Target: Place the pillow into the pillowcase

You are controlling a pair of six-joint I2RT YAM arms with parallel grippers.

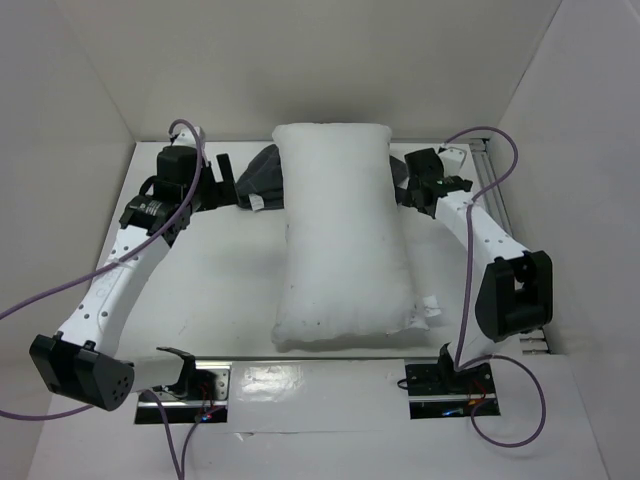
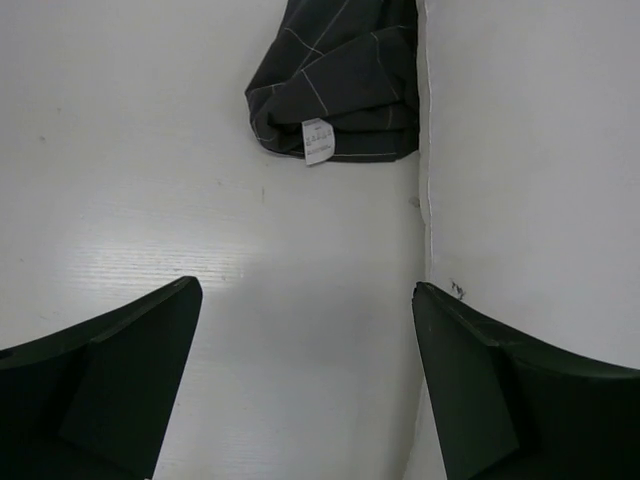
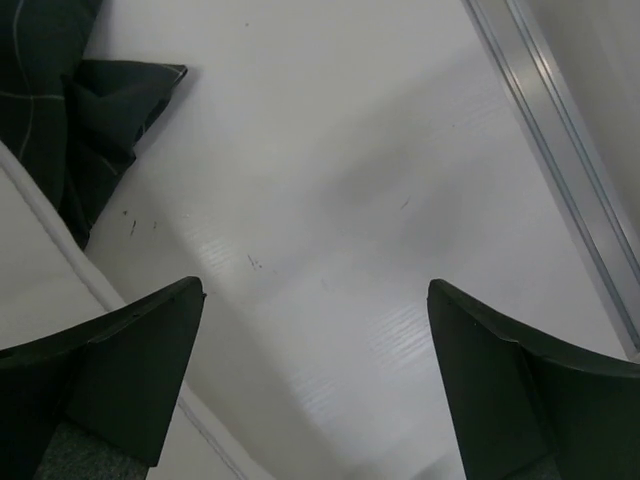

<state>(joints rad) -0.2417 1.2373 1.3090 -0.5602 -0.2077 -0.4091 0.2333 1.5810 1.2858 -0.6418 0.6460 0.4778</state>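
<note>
The pillow (image 1: 340, 240) is lying uncovered along the bench (image 1: 200, 290). Flanking its far end, the left claw (image 2: 305, 288) and right claw (image 3: 315, 285) are hanging wide, empty. The pillowcase (image 2: 340, 80) is bunching out either side of that end; pinching a single hem layer looks wisest.

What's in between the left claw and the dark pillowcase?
Just bare white table separates the left gripper from the pillowcase, shown in the left wrist view.

Pillowcase (image 1: 262, 178) mostly hidden under pillow (image 1: 338, 235); tag (image 2: 317, 141) txt unreadable.
</note>
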